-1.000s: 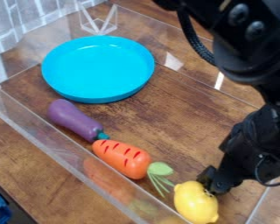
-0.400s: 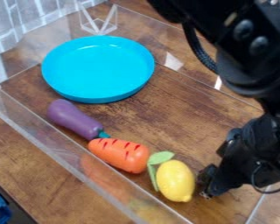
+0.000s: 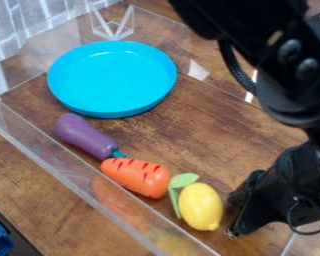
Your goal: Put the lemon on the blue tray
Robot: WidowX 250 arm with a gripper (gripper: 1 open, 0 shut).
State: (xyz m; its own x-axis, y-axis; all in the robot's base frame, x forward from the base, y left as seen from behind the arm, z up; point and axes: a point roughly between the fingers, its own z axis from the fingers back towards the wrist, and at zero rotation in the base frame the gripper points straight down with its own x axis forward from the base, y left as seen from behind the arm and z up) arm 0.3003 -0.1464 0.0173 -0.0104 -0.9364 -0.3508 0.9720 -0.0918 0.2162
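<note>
The lemon point(image 3: 200, 205) is a small glossy yellow oval lying on the wooden floor near the front right, just right of the carrot's green leaves. My dark gripper point(image 3: 242, 219) hangs low right beside the lemon's right side, jaws shut; I cannot make out anything between them. The blue tray point(image 3: 112, 78) is a wide round light-blue dish at the back left, with nothing on it, well away from the gripper.
A purple eggplant point(image 3: 85, 135) and an orange carrot point(image 3: 139, 177) lie in a diagonal line between the tray and the lemon. Clear plastic walls point(image 3: 43, 150) enclose the work area. The arm's bulky black body point(image 3: 276, 50) fills the upper right.
The lemon shifted up and to the left, ending against the carrot's leaves. The gripper dropped slightly lower beside it and its jaws closed.
</note>
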